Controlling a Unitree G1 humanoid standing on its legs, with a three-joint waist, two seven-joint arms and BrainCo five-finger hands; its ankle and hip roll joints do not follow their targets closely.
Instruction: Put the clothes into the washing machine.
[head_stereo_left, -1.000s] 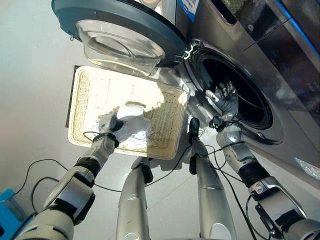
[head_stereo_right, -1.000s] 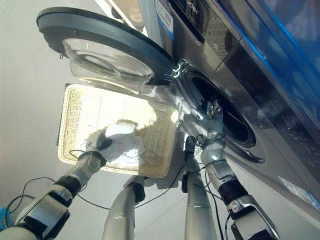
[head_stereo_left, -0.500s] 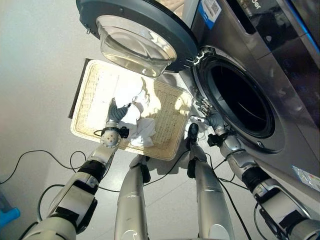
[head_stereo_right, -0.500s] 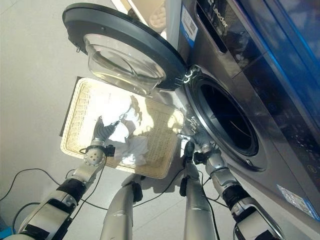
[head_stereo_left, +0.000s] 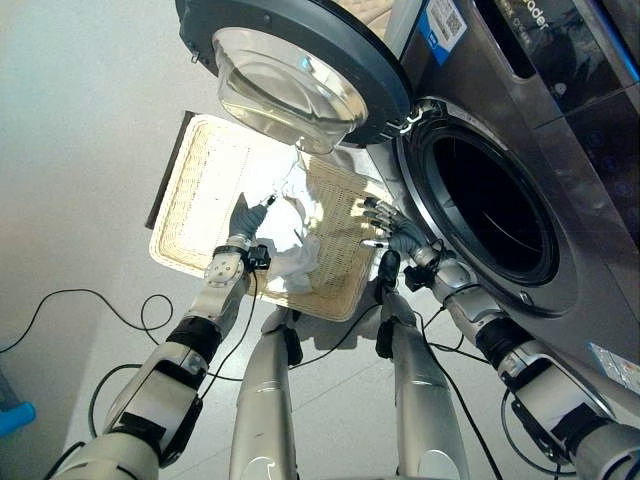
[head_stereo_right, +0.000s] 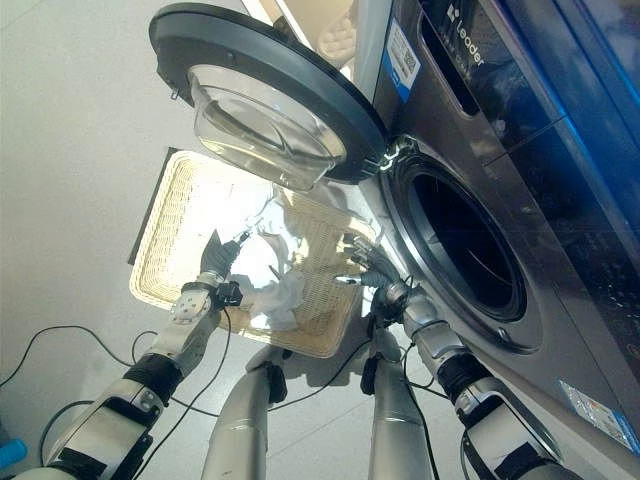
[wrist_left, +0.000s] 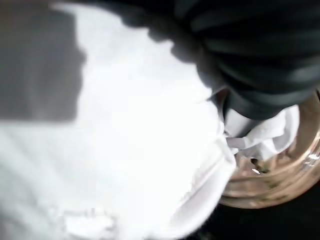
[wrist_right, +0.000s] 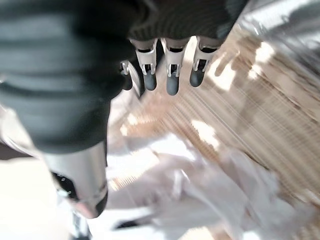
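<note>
A white cloth (head_stereo_left: 292, 228) lies bunched in the wicker basket (head_stereo_left: 200, 190) on the floor, below the washer's open door (head_stereo_left: 300, 40). My left hand (head_stereo_left: 243, 215) is shut on the cloth's upper part and holds it raised above the basket floor. The left wrist view has the cloth (wrist_left: 125, 150) bunched against the hand's cover. My right hand (head_stereo_left: 390, 228) is open, its fingers (wrist_right: 170, 75) straight over the basket's right rim beside the cloth (wrist_right: 175, 190), not touching it. The drum opening (head_stereo_left: 490, 210) is dark, to the right.
The round door's glass bowl (head_stereo_left: 280, 90) overhangs the far end of the basket. The washer's grey front panel (head_stereo_left: 560, 120) rises at the right. Pale bare floor (head_stereo_left: 80, 150) spreads left of the basket.
My left hand has lifted the white cloth up off the basket floor. My right hand has left the drum's mouth and moved left to the basket's rim. The camera has shifted.
</note>
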